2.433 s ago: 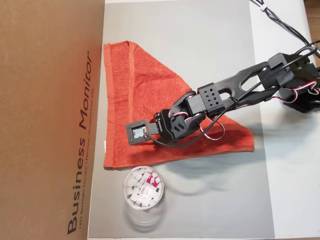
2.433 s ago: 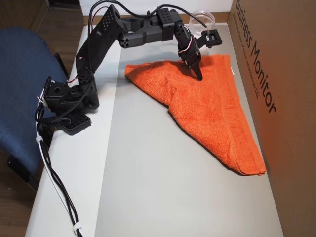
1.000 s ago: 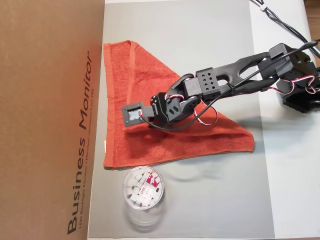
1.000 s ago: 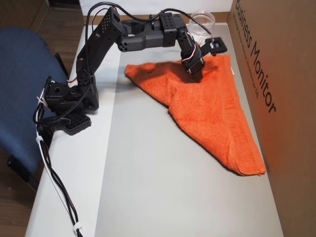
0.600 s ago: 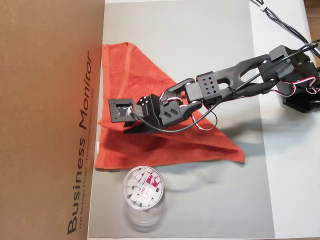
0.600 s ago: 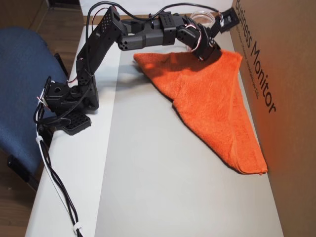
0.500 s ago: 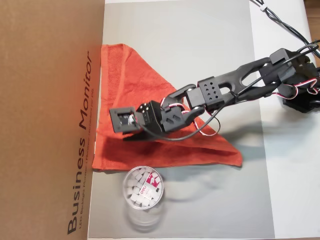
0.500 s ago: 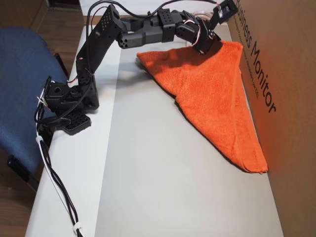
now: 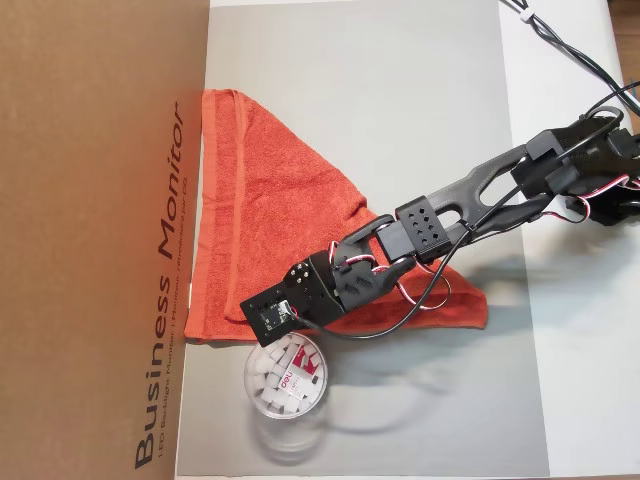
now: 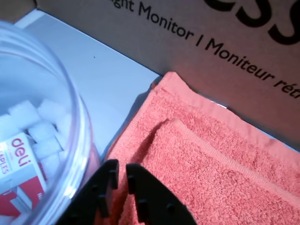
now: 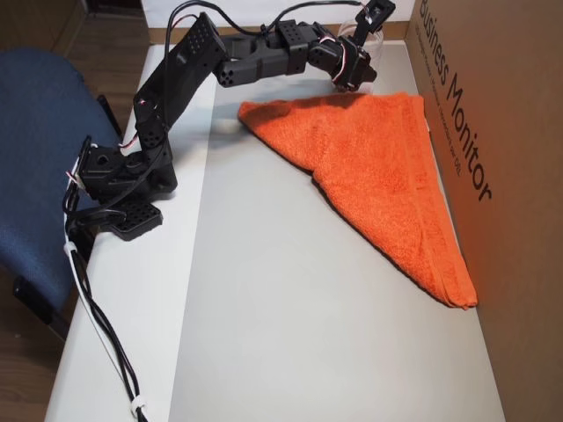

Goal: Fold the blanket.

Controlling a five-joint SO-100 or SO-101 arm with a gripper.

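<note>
Blanket (image 9: 270, 215): orange-red terry cloth, lying flat on the grey bench (image 9: 400, 100) as a triangle. In an overhead view its long hemmed edge runs down the left of the frame, hard against the cardboard monitor box (image 9: 100, 240); one point lies at upper left, another at lower right. In the wrist view (image 10: 220, 173) two hemmed edges show, one lying on the other, so it appears already folded corner to corner.

Gripper (image 10: 118, 180): seen at the bottom of the wrist view, its fingers stand almost together with a thin gap, and no cloth shows between them. It sits over the blanket's lower left corner, just beside the clear round cup (image 10: 33, 136) of white pieces. In the other overhead view (image 11: 356, 66) it is at top centre, by the cup.

Assessment: the step in hand looks like tidying or releasing that corner after the diagonal fold. To do it well:
- Lift clear straight up before any sideways travel; the cup is very close and would tip or slide if brushed.
- Confirm the upper hem lies square on the lower one; the wrist view shows it set back a little.
- Avoid dragging the fingers through the pile, which could pull the top layer askew.
</note>
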